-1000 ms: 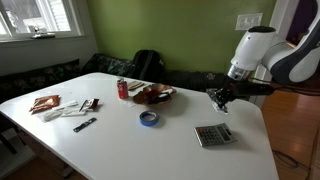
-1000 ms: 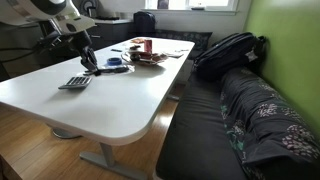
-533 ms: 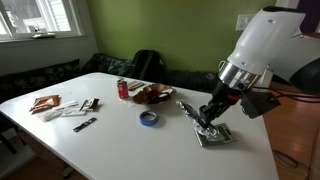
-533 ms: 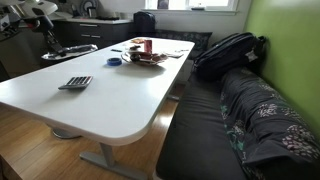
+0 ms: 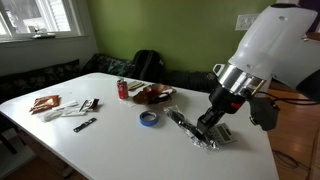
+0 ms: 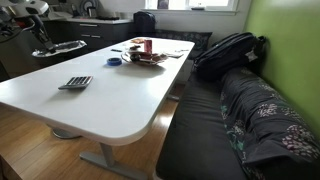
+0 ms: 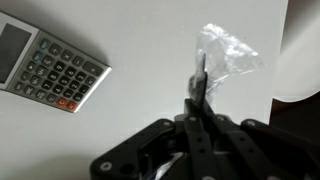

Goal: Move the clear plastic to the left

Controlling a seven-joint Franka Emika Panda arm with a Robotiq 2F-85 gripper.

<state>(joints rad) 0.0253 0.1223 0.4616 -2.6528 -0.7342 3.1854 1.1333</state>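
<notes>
Tool [image 7: 203, 62] is clenched, jaws pressed together on the middle of the clear plastic [image 7: 232, 50]; rest of the sheet fans out past the tips. In an exterior view the clear plastic [image 5: 188, 127] sits low over the white worktop [image 5: 110, 140], between the blue tape roll [image 5: 148, 118] and the calculator [image 5: 222, 134]. It's lifted, not dragging. Step in hand, as I read it: carry it left. It's a mid-sheet pinch on crinkly film, so I expect it to slip easily. Hold the clamp, go slow, no wrist twist. Get just enough height that the trailing end doesn't catch the tape roll or sweep the calculator [image 7: 50, 68]. Pick bare worktop for the drop, lower until the film rests, then release and pull straight up.
</notes>
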